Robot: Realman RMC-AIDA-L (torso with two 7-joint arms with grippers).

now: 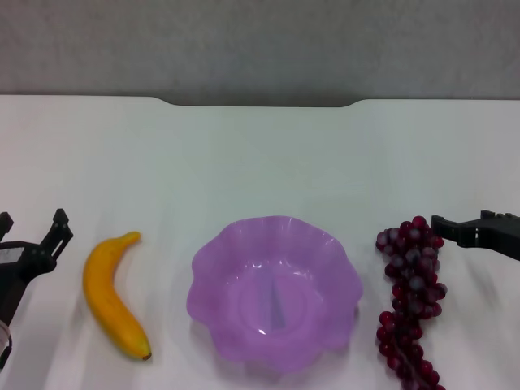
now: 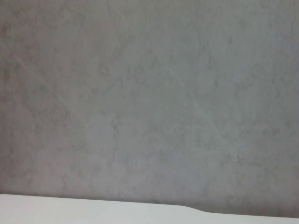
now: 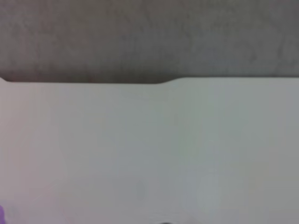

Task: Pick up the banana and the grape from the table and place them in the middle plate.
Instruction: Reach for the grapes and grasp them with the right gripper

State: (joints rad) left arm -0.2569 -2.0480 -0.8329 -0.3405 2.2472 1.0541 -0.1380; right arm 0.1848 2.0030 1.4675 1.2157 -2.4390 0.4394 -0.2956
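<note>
The yellow banana (image 1: pixel 112 294) lies on the white table (image 1: pixel 260 162), left of the empty purple scalloped plate (image 1: pixel 213 253). The bunch of dark red grapes (image 1: pixel 411 302) lies right of the plate. My left gripper (image 1: pixel 32 223) is at the left edge of the head view, just left of the banana and apart from it, open and empty. My right gripper (image 1: pixel 463 229) reaches in from the right edge, its tip right beside the top of the grape bunch. The wrist views show neither fruit.
The table's notched far edge (image 1: pixel 260 104) meets a grey wall. The left wrist view shows mostly wall and a strip of table (image 2: pixel 70 210). The right wrist view shows bare table (image 3: pixel 149 154) and a purple sliver of plate (image 3: pixel 1 214).
</note>
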